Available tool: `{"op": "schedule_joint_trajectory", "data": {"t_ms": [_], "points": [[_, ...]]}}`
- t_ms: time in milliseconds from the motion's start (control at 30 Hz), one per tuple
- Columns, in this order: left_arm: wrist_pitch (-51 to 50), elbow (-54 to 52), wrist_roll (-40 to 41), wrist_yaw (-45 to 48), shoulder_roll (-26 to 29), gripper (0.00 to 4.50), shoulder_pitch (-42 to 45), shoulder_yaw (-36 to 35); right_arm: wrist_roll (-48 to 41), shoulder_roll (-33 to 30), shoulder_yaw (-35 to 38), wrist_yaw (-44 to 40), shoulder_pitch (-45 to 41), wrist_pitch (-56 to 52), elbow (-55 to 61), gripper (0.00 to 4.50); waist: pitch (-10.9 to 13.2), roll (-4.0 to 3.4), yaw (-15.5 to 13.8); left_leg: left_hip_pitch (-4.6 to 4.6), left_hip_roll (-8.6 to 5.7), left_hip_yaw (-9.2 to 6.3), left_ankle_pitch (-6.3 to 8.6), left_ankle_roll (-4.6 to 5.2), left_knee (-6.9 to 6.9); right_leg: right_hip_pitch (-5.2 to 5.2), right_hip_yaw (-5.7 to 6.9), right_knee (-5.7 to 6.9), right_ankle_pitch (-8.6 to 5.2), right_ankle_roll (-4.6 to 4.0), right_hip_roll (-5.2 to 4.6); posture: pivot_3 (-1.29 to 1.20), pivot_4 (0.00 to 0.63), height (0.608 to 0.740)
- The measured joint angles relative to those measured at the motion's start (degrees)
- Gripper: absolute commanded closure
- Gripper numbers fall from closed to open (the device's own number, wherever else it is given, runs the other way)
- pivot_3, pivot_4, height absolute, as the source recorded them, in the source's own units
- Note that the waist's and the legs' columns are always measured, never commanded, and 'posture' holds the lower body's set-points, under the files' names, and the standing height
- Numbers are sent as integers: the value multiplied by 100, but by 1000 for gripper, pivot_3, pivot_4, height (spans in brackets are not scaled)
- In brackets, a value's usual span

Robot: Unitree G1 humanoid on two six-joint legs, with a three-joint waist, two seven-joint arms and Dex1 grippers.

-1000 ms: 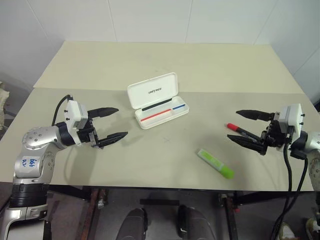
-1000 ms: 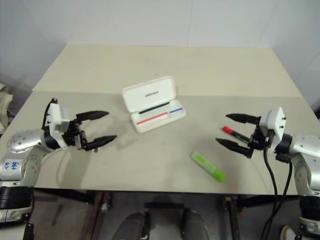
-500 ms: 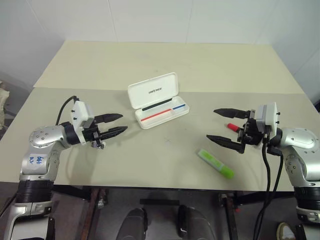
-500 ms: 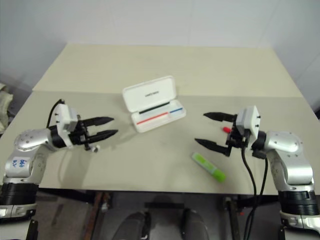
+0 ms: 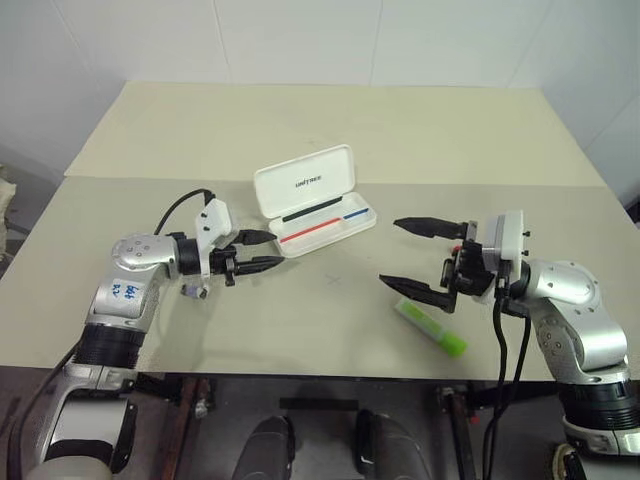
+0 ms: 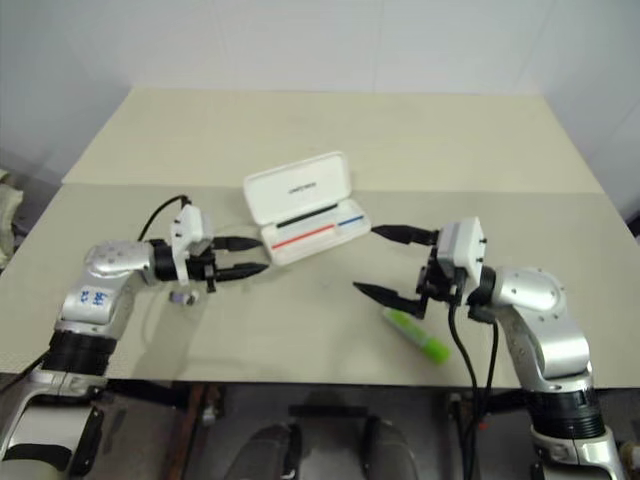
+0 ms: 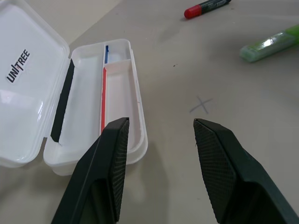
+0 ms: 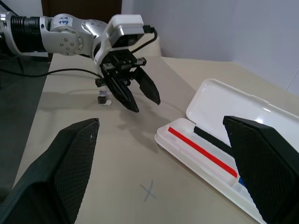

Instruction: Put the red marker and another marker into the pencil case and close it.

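The pencil case (image 5: 315, 205) lies open mid-table, its white lid raised at the back and red and blue lines inside. In the left wrist view the red marker (image 7: 205, 6), black with a red cap, lies on the table beyond the case. The lime-green highlighter (image 5: 432, 328) lies near the front edge. My left gripper (image 5: 272, 250) hovers just left of the case, its fingers partly apart with nothing between them. Wide open and empty, my right gripper (image 5: 390, 250) points left, right of the case, with its lower finger just above the highlighter's far end.
A small grey object (image 5: 188, 291) sits on the table under my left forearm. A pencilled cross (image 5: 335, 280) marks the beige table (image 5: 300, 120) between the grippers. The table's front edge runs just below the highlighter.
My left gripper has moved right toward the case and narrowed its fingers from wide to partly apart. My right gripper has swung left past the red marker, still wide open.
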State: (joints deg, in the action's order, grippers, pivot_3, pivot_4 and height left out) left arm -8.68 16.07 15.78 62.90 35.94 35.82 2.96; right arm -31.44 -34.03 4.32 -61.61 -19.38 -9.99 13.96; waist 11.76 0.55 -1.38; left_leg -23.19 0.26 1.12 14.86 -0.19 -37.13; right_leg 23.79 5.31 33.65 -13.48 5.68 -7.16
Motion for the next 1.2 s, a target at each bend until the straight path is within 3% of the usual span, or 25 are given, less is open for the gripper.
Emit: {"op": "schedule_joint_trajectory", "data": {"t_ms": [700,1200], "points": [[849,1854,-1029,108,-661,2267,997,690,223,337,-329,569,192,24,633,0,1,3,4,-1,-3,9,4,8,-14,3,-10,16,2,3,0,0,150,740],[669,2190,-1724,118,-860,2267,1534,1111,250,367,-387,849,123,22,724,0,2,5,1,-1,-3,12,4,9,-18,3,-14,18,3,6,0,0,150,740]]}}
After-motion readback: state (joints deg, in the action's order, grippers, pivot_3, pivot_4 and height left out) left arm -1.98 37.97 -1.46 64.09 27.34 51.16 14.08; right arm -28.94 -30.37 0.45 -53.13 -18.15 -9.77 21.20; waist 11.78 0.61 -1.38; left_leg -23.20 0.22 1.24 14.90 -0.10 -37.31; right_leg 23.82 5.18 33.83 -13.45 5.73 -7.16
